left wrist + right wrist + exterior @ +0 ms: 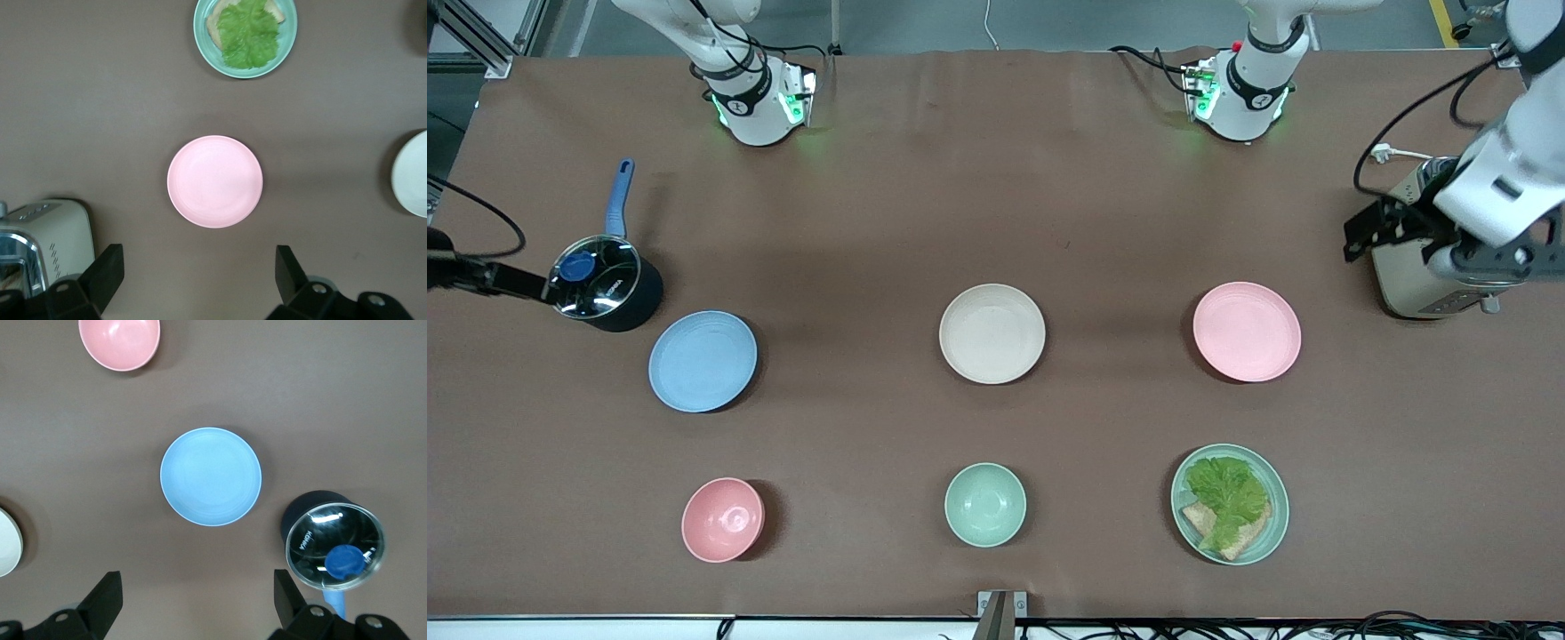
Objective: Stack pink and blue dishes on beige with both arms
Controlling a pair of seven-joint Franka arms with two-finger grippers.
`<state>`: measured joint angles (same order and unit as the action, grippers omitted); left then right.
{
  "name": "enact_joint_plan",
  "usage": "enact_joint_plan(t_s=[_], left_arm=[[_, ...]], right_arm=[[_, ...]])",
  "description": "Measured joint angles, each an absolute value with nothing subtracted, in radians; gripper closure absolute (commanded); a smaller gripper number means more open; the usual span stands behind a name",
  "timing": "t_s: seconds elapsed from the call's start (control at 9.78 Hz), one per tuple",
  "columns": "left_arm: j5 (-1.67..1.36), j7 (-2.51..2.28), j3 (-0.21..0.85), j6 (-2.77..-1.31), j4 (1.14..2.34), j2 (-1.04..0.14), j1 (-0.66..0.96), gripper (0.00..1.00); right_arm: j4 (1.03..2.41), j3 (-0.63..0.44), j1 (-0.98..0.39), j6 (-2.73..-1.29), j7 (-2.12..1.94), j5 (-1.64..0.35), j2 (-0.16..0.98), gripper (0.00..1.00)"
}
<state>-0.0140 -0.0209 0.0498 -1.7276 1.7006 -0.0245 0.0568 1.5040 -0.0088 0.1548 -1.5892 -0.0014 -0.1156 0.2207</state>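
The beige plate (pixel 991 333) lies at the table's middle. The pink plate (pixel 1247 331) (pixel 215 181) lies beside it toward the left arm's end, and the blue plate (pixel 703 361) (pixel 211 477) toward the right arm's end. All three are flat and apart. My left gripper (pixel 200 267) (pixel 1371 233) hangs high by the toaster, open and empty, with the pink plate ahead of its fingers. High near the pot, my right gripper (pixel 198 590) (pixel 516 283) is also open and empty, the blue plate ahead of it.
A dark pot with a glass lid (pixel 602 286) stands beside the blue plate, and a toaster (pixel 1418 267) beside the pink plate. Nearer the front camera sit a pink bowl (pixel 723 519), a mint bowl (pixel 985 504) and a mint plate (pixel 1276 524) with lettuce and bread.
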Motion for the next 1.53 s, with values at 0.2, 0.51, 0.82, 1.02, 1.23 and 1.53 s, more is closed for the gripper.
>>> enact_joint_plan(t_s=[0.2, 0.51, 0.82, 1.02, 1.23, 1.53], left_arm=[[-0.017, 0.093, 0.024, -1.909, 1.857, -0.078, 0.053, 0.00], [-0.019, 0.246, 0.019, -2.148, 1.985, -0.221, 0.045, 0.06], [-0.024, 0.402, 0.004, -2.225, 2.002, -0.365, -0.004, 0.17], [-0.059, 0.484, -0.018, -2.242, 2.001, -0.426, -0.026, 0.22], [-0.136, 0.540, -0.026, -2.253, 2.002, -0.464, -0.033, 0.45], [-0.231, 0.594, -0.026, -2.255, 2.002, -0.493, -0.051, 0.89]], right_arm=[[1.661, -0.011, 0.212, -1.765, -0.126, -0.162, 0.263, 0.00], [1.764, -0.013, 0.279, -1.912, -0.269, -0.222, 0.370, 0.00], [1.827, -0.011, 0.304, -2.114, -0.406, -0.265, 0.503, 0.02], [1.870, -0.005, 0.302, -2.193, -0.528, -0.317, 0.543, 0.16], [1.922, -0.004, 0.302, -2.249, -0.592, -0.370, 0.548, 0.47], [1.955, -0.005, 0.303, -2.278, -0.632, -0.406, 0.548, 0.98]])
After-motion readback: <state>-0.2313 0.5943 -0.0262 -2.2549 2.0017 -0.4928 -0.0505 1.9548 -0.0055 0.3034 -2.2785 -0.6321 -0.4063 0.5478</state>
